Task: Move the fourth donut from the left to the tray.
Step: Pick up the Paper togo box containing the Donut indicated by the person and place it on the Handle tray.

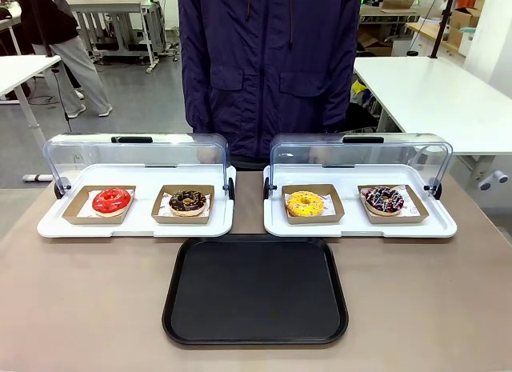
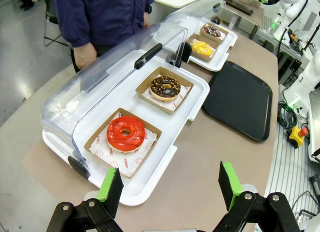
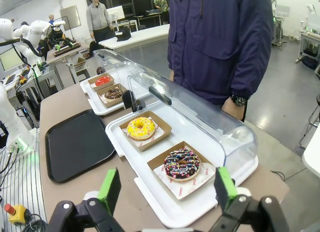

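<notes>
From the front, four donuts sit in a row across the bench (image 1: 72,308), two on each white display tray (image 1: 136,222), with both clear lids (image 1: 136,152) tipped back. The fourth donut (image 1: 385,200), chocolate with white and pink stripes, lies in its brown holder (image 1: 416,216) at the right end of the right display tray, beside the yellow donut (image 1: 305,203). The tray (image 1: 254,290) lies at the near middle of the bench, just in front of both display trays and apart from the fourth donut. A person (image 1: 268,68) in a navy jacket stands at the far side.

The right wrist view brings the fourth donut nearest, its sprinkles plain to see. It also shows the person's hand (image 3: 234,108) hanging by the lid's end, a watch (image 3: 239,99) on the wrist. The right tool (image 3: 167,189) hangs above the bench short of that display tray, looking down across it. Its green pads (image 3: 110,188) are spread wide with nothing between them.

The left wrist view puts the red donut (image 2: 125,133) nearest, then the crumb donut (image 2: 165,87), with the fourth donut small at the far end. The left tool (image 2: 170,187) is posed likewise by the end of the left display tray, jaws wide and holding nothing.
</notes>
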